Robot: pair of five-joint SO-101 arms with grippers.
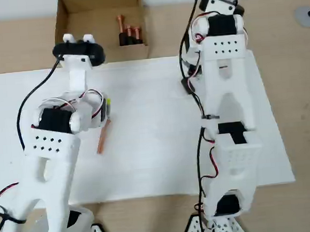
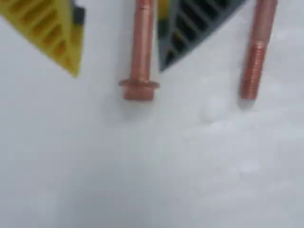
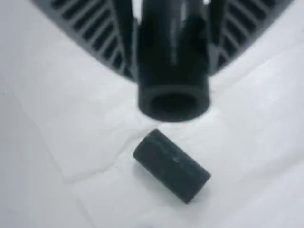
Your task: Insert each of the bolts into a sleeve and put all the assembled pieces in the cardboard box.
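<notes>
In the left wrist view a copper bolt (image 2: 141, 52) lies on the white sheet between my left gripper's yellow finger (image 2: 50, 31) and black finger (image 2: 190, 28), close to the black one. My left gripper (image 2: 118, 47) is open. A second bolt (image 2: 256, 52) lies beside it, outside the fingers. From above, my left gripper (image 1: 105, 110) hovers over a bolt (image 1: 102, 137). My right gripper (image 3: 173, 57) is shut on a black sleeve (image 3: 173, 90), whose open end faces the camera. Another sleeve (image 3: 172, 166) lies on the sheet just below it. The cardboard box (image 1: 70, 26) holds several assembled pieces (image 1: 129, 35).
The white sheet (image 1: 147, 149) covers the middle of the wooden table, with bare room between the two arms. The box stands at its far edge, behind the left arm. My right gripper (image 1: 189, 84) is low over the sheet's far right part.
</notes>
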